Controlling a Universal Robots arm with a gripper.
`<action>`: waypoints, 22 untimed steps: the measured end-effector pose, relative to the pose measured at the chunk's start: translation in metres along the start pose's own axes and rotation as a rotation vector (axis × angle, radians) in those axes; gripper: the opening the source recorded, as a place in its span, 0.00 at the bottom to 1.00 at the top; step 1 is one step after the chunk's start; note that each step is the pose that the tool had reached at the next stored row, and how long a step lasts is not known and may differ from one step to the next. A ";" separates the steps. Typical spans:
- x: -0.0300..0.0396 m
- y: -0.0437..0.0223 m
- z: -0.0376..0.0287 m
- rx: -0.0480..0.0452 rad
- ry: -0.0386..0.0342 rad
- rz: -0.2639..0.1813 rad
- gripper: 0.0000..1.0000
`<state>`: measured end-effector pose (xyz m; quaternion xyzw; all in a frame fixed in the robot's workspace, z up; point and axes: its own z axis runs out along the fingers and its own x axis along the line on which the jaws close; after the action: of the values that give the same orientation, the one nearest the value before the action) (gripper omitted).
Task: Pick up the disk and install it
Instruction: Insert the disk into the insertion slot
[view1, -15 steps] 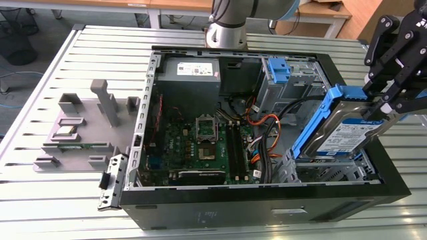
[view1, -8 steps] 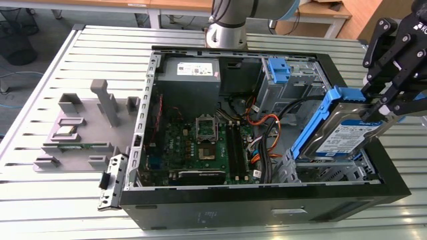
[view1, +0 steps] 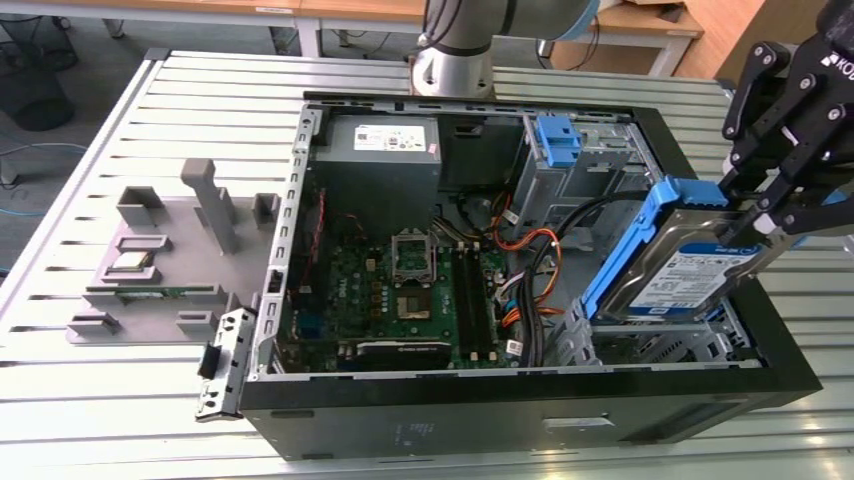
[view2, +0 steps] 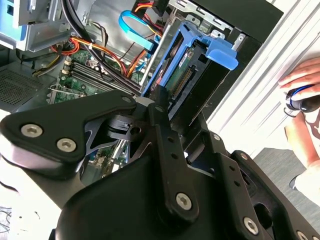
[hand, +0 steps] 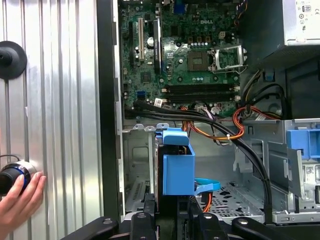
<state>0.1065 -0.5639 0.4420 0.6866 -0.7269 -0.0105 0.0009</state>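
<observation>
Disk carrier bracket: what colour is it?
Blue, framing the disk; it shows best in the exterior view.

Tilted disk (view1: 674, 265) over drive bay (view1: 667, 345), inside case (view1: 467, 425).

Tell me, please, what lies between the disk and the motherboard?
In the exterior view, a bundle of orange and black cables lies between the disk and the green motherboard.

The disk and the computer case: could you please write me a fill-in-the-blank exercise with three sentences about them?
1. The disk sits in a carrier bracket of ____ plastic.
2. The gripper holds the disk tilted over the exterior view's ____ end of the computer case.
3. The motherboard inside the case is ____ in colour.
Missing words: blue; right; green.
</observation>
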 end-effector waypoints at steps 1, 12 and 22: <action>0.0000 0.0000 0.0011 0.0000 0.0000 0.000 0.35; 0.0003 -0.0003 0.0194 0.0000 0.0000 0.000 0.35; 0.0005 -0.0006 0.0375 0.0000 0.0001 0.000 0.35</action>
<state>0.1065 -0.5639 0.4045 0.6866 -0.7269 -0.0104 0.0009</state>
